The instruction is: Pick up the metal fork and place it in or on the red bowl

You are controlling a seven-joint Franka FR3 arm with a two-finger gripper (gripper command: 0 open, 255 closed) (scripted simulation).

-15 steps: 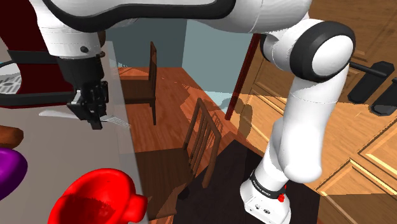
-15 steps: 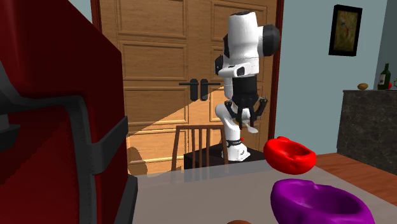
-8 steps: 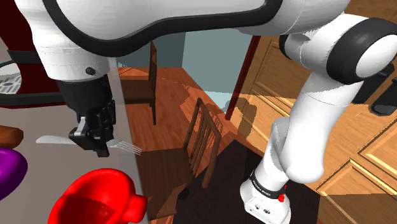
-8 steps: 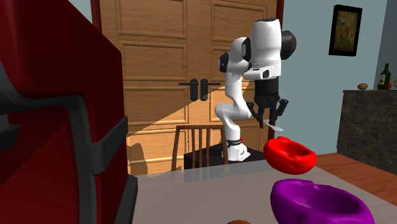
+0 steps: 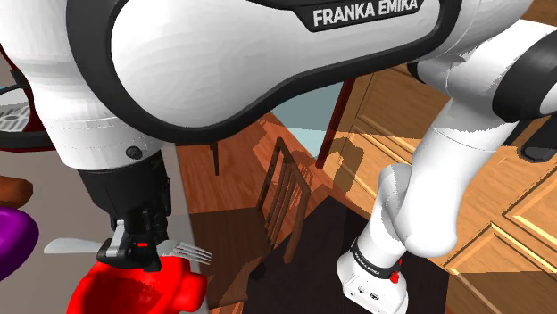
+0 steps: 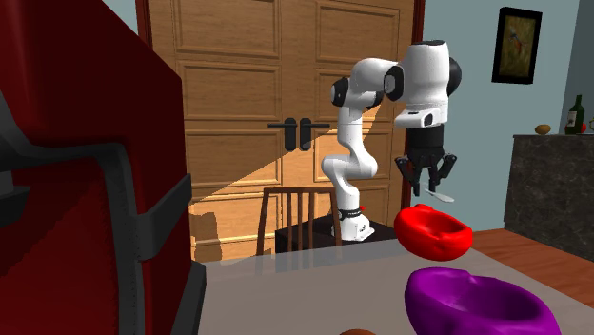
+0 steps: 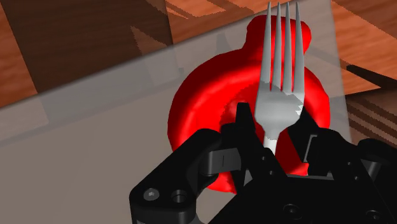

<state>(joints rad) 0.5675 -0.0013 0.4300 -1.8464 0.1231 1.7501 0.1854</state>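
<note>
Hanging level just above the red bowl (image 7: 203,121), apart from it, the grey fork (image 7: 278,105) is held clamped at its neck between the fingers of the black gripper (image 7: 275,130), the bowl being set near the grey table's (image 7: 76,146) edge.

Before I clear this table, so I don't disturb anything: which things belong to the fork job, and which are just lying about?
Job: fork, held by the gripper; red bowl.
Lying about: purple bowl; wooden chair; bottle; framed picture.
</note>
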